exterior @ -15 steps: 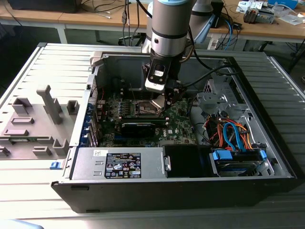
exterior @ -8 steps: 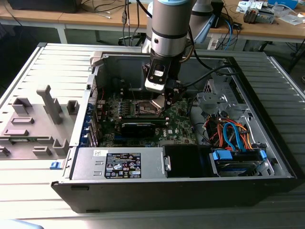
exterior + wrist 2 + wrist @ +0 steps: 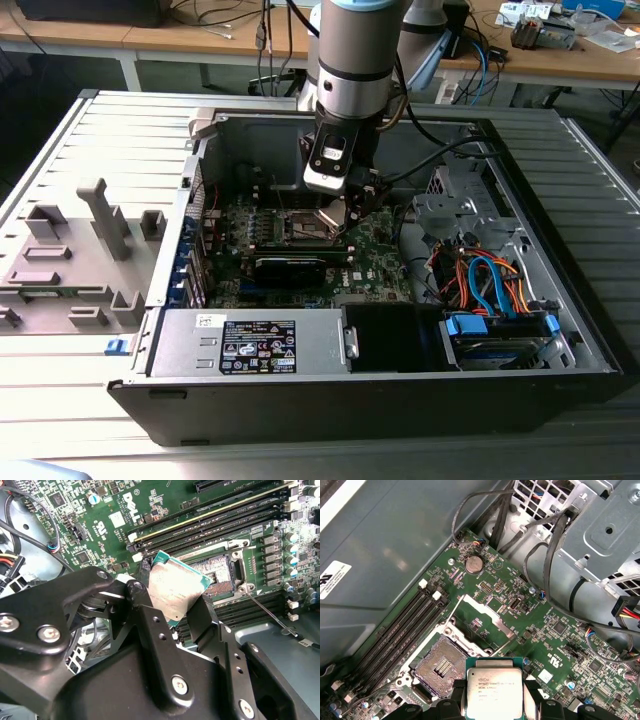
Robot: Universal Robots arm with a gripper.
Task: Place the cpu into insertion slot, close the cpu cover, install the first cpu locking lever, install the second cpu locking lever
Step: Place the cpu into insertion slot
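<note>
Silver-grey metal tops the cpu (image 3: 494,692), which the gripper (image 3: 175,606) pinches by two opposite edges between its half-open black jaws, probably so that the chip's underside is left free to seat. The chip hangs just beside and above the insertion slot (image 3: 442,667), seemingly tilted to it and not yet in it. The slot's contact field lies bare because the cpu cover (image 3: 479,622) stands swung up along one edge of the slot, out of the chip's way.
</note>
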